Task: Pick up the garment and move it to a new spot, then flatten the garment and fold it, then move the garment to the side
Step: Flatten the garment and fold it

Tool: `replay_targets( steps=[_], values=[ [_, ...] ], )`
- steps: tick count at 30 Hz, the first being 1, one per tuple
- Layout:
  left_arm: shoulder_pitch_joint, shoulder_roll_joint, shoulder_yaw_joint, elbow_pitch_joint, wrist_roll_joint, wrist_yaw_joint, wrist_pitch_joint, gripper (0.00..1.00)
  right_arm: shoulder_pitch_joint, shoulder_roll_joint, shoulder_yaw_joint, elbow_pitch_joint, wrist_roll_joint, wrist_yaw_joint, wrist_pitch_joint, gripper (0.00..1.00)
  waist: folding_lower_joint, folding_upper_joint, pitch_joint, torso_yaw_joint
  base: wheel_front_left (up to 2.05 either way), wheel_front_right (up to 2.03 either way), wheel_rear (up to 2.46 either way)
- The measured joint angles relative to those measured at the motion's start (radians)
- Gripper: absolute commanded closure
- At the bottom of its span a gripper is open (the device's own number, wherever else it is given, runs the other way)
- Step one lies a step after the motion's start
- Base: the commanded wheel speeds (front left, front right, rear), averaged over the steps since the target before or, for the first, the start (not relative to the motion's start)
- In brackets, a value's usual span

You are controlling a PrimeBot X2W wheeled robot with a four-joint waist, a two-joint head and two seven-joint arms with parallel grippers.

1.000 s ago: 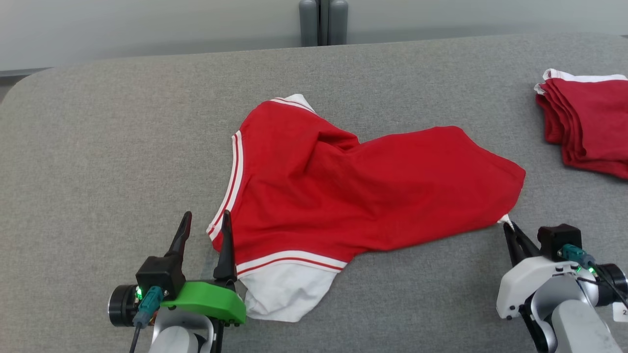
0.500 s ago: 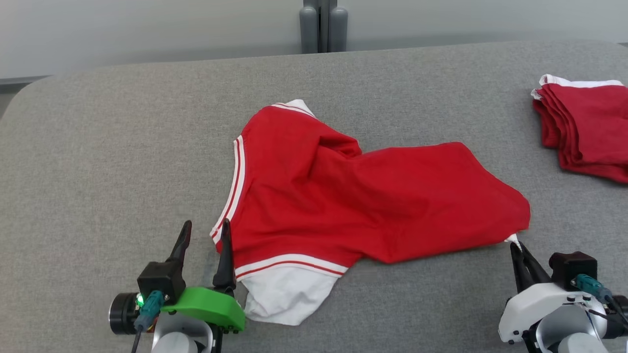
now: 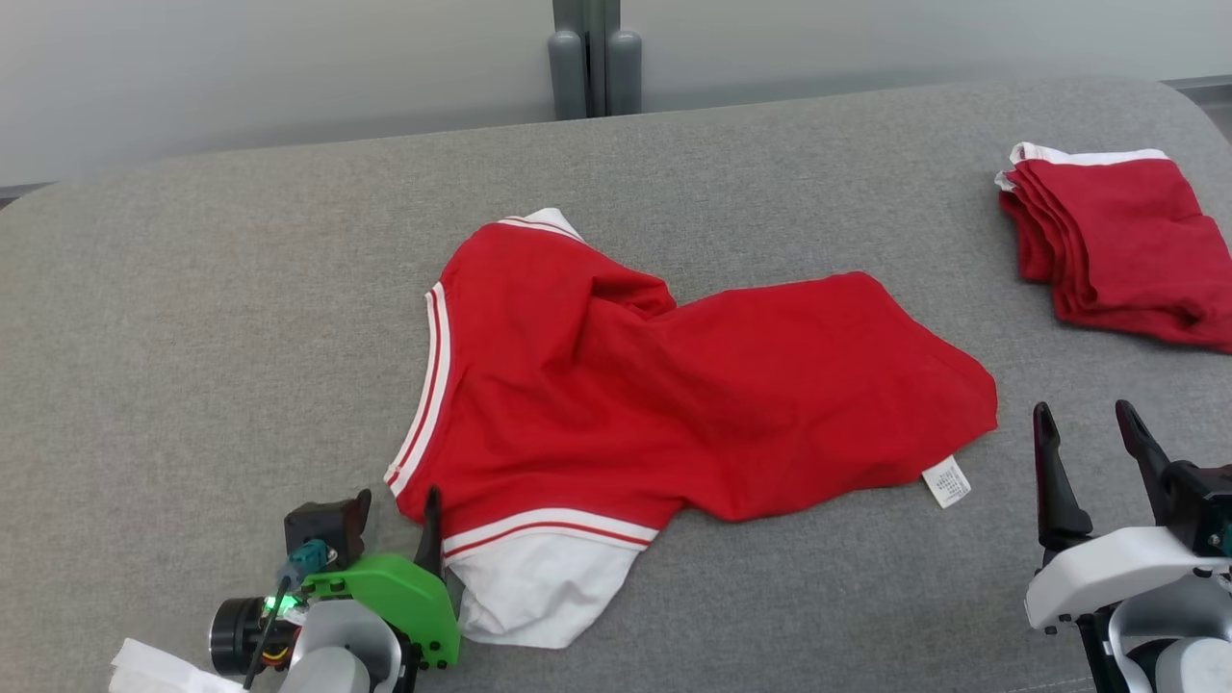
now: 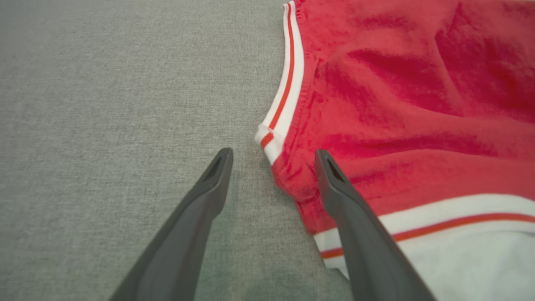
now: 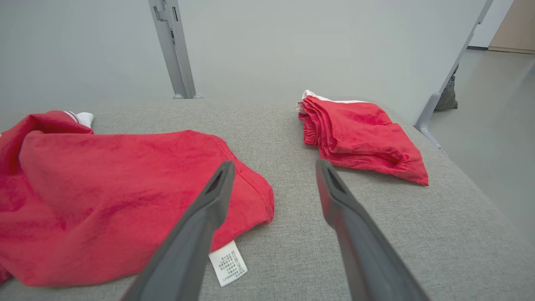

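Observation:
The garment (image 3: 674, 385) is a red jersey with white striped trim, lying rumpled and spread across the middle of the grey table (image 3: 192, 337). Its white care label (image 3: 946, 481) lies loose at the near right corner. My left gripper (image 3: 397, 505) stands open at the garment's near left corner; in the left wrist view the striped corner (image 4: 267, 138) sits just ahead of that gripper (image 4: 273, 154), whose right finger overlaps the red cloth (image 4: 397, 104). My right gripper (image 3: 1083, 414) is open and holds nothing, just right of the label (image 5: 228, 261) and the garment's hem (image 5: 125, 188).
A folded pile of red garments (image 3: 1107, 250) sits at the table's far right, near its rounded edge (image 5: 439, 167). A grey post (image 3: 587, 58) stands behind the table. Something white (image 3: 144, 669) shows at the bottom left by my left arm.
My right gripper has opened, let go of the garment's label corner and drawn back to the right. The label now lies flat. The camera has shifted; the left gripper sits lower in view.

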Motion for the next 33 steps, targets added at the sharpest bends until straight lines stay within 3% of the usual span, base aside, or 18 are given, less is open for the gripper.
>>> replay_targets(
  steps=[2,3,4,5,6,18,33],
  values=[
    [-0.011,0.0,-0.005,0.018,-0.001,-0.002,0.011,0.0,0.0,0.0,0.004,-0.013,0.0,0.0,0.0,0.0,0.0,0.0,0.004,-0.006,0.0,0.0,0.0],
    [-0.017,-0.001,-0.006,0.024,-0.008,-0.006,0.013,0.11,0.0,0.0,0.007,-0.021,0.0,0.0,0.0,0.0,0.0,0.0,0.005,-0.009,0.0,0.0,0.0],
    [-0.022,-0.002,-0.009,0.029,-0.01,-0.009,0.018,0.45,0.0,0.001,0.009,-0.024,0.001,0.0,0.0,0.0,0.0,0.0,0.007,-0.012,0.0,0.0,0.0],
    [-0.026,-0.002,-0.011,0.034,-0.011,-0.009,0.018,0.64,0.0,0.001,0.011,-0.026,0.002,0.0,0.0,0.0,0.0,0.0,0.009,-0.014,0.0,0.0,0.0],
    [-0.03,-0.003,-0.013,0.038,-0.013,-0.012,0.018,1.0,0.0,0.001,0.012,-0.026,0.002,0.0,0.0,0.0,0.0,0.0,0.011,-0.016,0.0,0.0,0.0],
    [-0.205,0.027,-0.016,0.028,0.011,-0.027,-0.096,1.0,-0.039,0.001,0.031,-0.028,0.006,0.0,-0.041,0.0,0.0,0.0,0.05,-0.03,0.0,0.0,0.0],
    [-0.405,0.106,0.041,0.156,0.012,-0.036,-0.162,1.0,-0.117,0.002,0.006,0.078,0.018,0.0,-0.127,0.0,0.0,0.0,0.149,-0.084,0.0,0.0,0.0]
  ],
)
